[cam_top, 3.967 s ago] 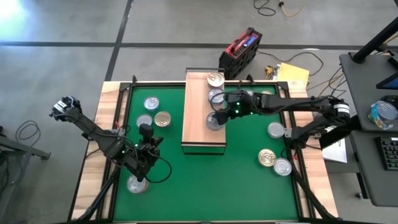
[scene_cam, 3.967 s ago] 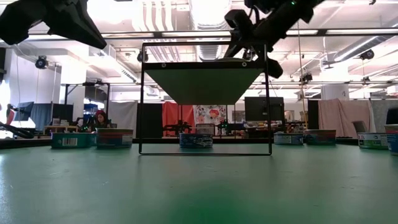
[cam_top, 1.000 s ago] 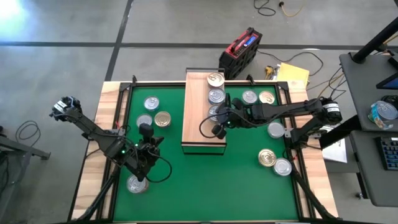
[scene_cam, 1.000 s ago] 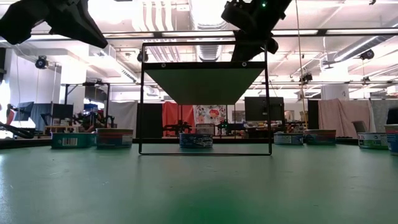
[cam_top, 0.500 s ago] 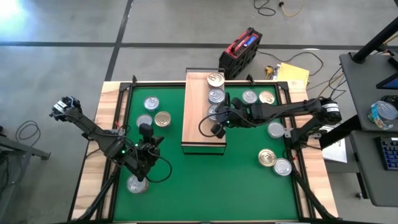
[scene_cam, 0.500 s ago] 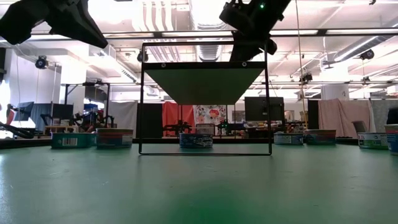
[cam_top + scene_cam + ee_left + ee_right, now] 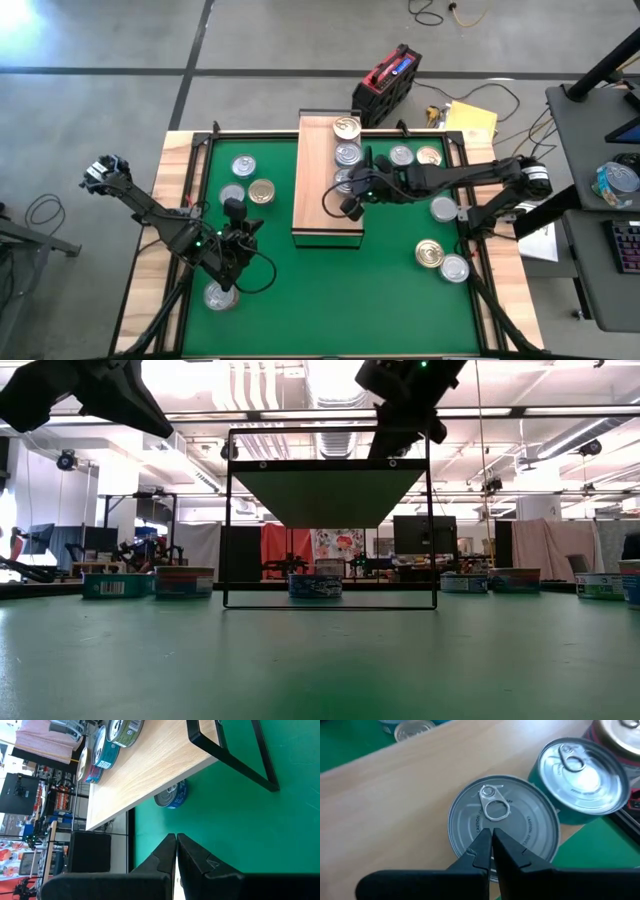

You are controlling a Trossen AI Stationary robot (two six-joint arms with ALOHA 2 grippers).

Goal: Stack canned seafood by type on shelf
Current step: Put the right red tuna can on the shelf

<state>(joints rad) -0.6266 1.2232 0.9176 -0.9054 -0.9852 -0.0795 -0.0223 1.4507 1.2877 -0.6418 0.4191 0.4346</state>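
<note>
Change since four seconds ago: right gripper [image 7: 348,206] was over the shelf [image 7: 318,200] right at the third can; it has since closed and turned, barely moving from there, with that can left standing on the board. Over the last half second, barely any shift.

Right gripper fingers [image 7: 492,851] are pressed together, holding nothing, hovering just above the silver-lid can [image 7: 503,826] on the wood. In the right wrist view the fingertips sit over the middle of that lid, pull ring just beyond them.

Shelf runs lengthwise away from the front edge of the green mat [image 7: 330,290], long axis front to back in the high view. Three cans in a line along its right half: gold-lid can [image 7: 346,127] at the far end, teal-sided can [image 7: 581,765] next, then the silver-lid can nearest the gripper. All upright, lids up. Second and third cans sit just beside each other, whether touching unclear.

Left gripper [image 7: 231,211] waits over the mat's left side, fingers [image 7: 170,854] closed on nothing, near loose cans [image 7: 248,178]. One can [image 7: 172,797] lies on the mat under the shelf.
</note>
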